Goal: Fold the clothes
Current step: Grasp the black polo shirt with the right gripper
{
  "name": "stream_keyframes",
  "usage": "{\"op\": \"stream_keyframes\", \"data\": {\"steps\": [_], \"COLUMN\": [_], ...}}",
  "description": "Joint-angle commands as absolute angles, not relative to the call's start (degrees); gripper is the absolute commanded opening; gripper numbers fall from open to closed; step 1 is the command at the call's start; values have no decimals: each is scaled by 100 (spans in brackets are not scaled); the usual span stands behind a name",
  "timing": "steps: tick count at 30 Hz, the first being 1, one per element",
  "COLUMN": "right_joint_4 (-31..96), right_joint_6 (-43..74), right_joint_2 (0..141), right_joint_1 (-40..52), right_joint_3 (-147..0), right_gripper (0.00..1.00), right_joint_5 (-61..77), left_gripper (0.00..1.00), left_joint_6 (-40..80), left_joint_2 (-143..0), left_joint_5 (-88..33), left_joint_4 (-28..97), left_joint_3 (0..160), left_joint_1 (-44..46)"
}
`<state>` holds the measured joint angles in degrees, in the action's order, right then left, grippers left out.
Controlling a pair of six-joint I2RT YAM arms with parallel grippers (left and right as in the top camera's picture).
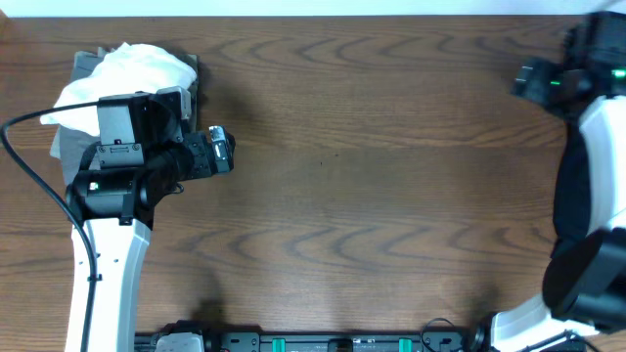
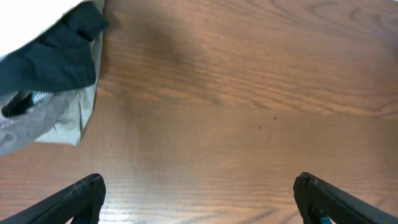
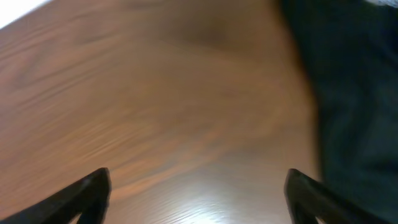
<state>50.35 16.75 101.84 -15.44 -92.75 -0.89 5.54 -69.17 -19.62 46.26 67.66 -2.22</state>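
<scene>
Clothes [image 1: 127, 73] lie in a loose, unfolded heap, a white piece uppermost over grey cloth. From the left gripper [image 2: 199, 186] the heap sits ahead and off to the left, clear of both fingers [image 2: 74, 199] and touching neither. In the left wrist view its near edge shows a dark garment [image 2: 56, 56] draped over pale grey and beige fabric. This gripper is released, its fingers spread wide with only bare wooden table [image 2: 249, 93] between and ahead of them. The right gripper [image 3: 199, 183] is well apart from the heap and is likewise spread wide, holding nothing above the wood. A dark blurred mass [image 3: 354, 93] lies ahead and to its right, and I cannot tell what it is.
</scene>
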Motion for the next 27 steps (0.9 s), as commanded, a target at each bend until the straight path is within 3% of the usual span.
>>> {"op": "stream_keyframes", "data": {"steps": [1, 7, 19, 23, 24, 26, 27], "right_joint_4": [5229, 5094, 4838, 4888, 4904, 4917, 4912], "right_joint_6": [1992, 1992, 1992, 2062, 2086, 2097, 2073], "right_joint_2": [10678, 11478, 12613, 12763, 12763, 12746, 12737], "right_joint_1": [-2152, -2823, -2952, -2952, -2952, -2950, -2943], "right_joint_3": [-9317, -9317, -9314, -9308, -9306, -9306, -9306], "right_gripper": [83, 73, 67, 52, 45, 8, 1], "right_joint_5": [-436, -423, -760, -770, -768, -639, -493], "left_gripper": [98, 98, 98, 98, 98, 98, 98], "left_joint_6": [499, 497, 497, 497, 497, 497, 497], "left_joint_2": [-6912, -6912, -6912, -6912, -6912, -6912, -6912], "left_joint_5": [-2053, -2051, -2051, -2051, -2049, -2049, -2049], "left_joint_4": [4720, 4727, 4713, 4711, 4709, 4709, 4709], "left_joint_3": [6886, 6886, 6886, 6886, 6886, 6886, 6886], "left_joint_1": [-239, -239, -239, -239, -239, -239, -239]}}
